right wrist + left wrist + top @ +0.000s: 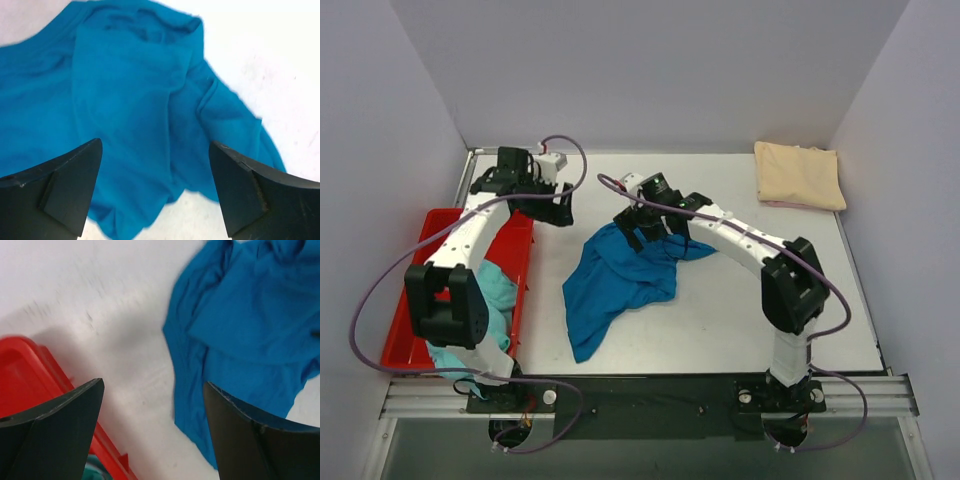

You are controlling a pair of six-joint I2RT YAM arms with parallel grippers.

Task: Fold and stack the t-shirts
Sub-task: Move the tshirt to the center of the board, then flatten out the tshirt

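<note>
Crumpled deep blue cotton t-shirt [620, 288] lies bunched under my right gripper [155, 145], jaws apart, so I fear pinching several layers.

Bright, even light pours down from overhead onto my white tabletop [720, 320]. The top view is crisp, with soft, faint shadows under my arms. Left wrist view now: motion blur smears the crumpled deep blue cotton shirt [250, 330] and the red plastic tray [25, 375], and a grey shadow lies between them. Right wrist: the shirt folds are soft too, the tabletop is washed out, and my black fingers [60, 195] are dark and out of focus.
</note>
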